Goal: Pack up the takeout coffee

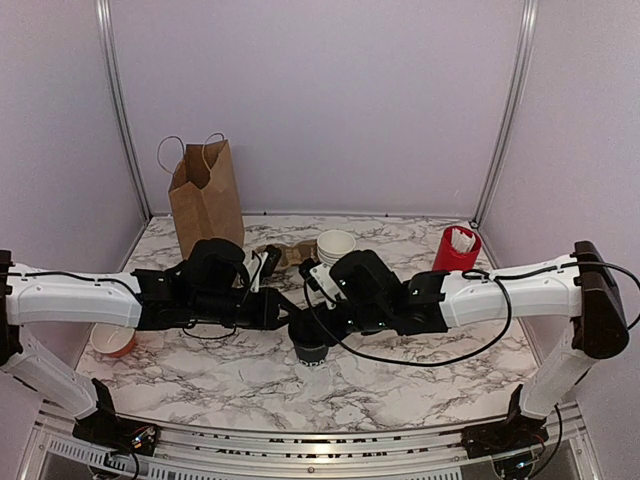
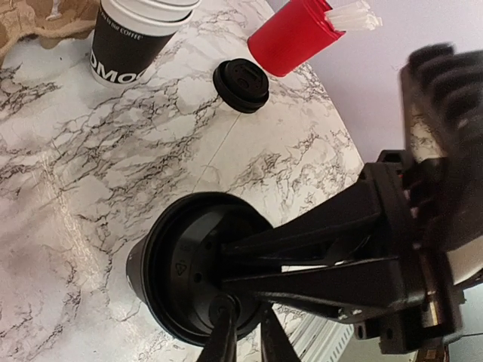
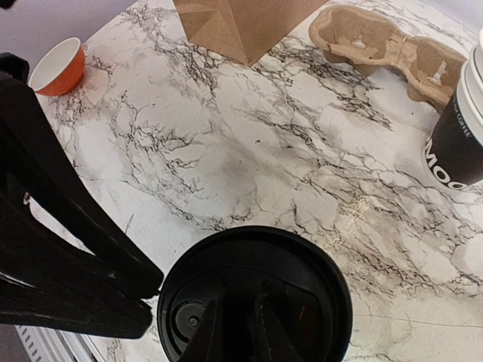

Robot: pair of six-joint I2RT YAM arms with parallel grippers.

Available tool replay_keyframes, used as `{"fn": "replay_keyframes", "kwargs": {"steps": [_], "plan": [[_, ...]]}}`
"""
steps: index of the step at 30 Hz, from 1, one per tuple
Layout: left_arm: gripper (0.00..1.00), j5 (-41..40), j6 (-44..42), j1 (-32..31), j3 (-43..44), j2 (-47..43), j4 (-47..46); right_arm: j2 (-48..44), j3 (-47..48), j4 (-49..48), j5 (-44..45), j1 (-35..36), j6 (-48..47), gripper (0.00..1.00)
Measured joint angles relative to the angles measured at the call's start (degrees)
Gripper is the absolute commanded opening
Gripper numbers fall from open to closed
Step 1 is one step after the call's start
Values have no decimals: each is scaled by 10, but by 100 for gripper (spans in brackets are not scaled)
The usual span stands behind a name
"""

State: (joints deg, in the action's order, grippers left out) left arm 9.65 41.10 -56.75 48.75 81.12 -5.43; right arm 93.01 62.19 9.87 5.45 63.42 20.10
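Observation:
The takeout coffee (image 1: 312, 350), a black cup with its black lid on, stands near the table's front middle. Both arms meet over it. My left gripper (image 1: 288, 318) comes in from the left; in the left wrist view (image 2: 247, 332) its fingers are close together at the near rim of the lid (image 2: 181, 264). My right gripper (image 1: 326, 322) comes in from the right; in the right wrist view (image 3: 235, 323) its fingers are together and rest on top of the lid (image 3: 302, 279). The cup's lettering shows below the grippers.
A brown paper bag (image 1: 205, 195) stands at the back left. A cardboard cup carrier (image 1: 285, 255) lies beside a stack of lidless cups (image 1: 336, 245). A loose black lid (image 2: 241, 84) lies near a red cup (image 1: 455, 248). An orange bowl (image 1: 112, 340) sits at the left.

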Motion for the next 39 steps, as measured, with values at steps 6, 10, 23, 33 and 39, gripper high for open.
{"fn": "replay_keyframes", "kwargs": {"steps": [6,10,23,33,39], "plan": [[7,-35,-34,0,44,-36,52,4,4,0,0,0,1,15],[5,-57,-45,-1,43,-41,84,5,5,0,0,0,2,15],[2,-93,-58,-23,51,-33,165,6,6,-1,0,0,4,15],[2,-131,-73,-48,103,-17,190,6,6,-2,0,0,7,15],[0,-104,-59,-49,41,60,152,7,6,-3,2,0,9,15]]}}
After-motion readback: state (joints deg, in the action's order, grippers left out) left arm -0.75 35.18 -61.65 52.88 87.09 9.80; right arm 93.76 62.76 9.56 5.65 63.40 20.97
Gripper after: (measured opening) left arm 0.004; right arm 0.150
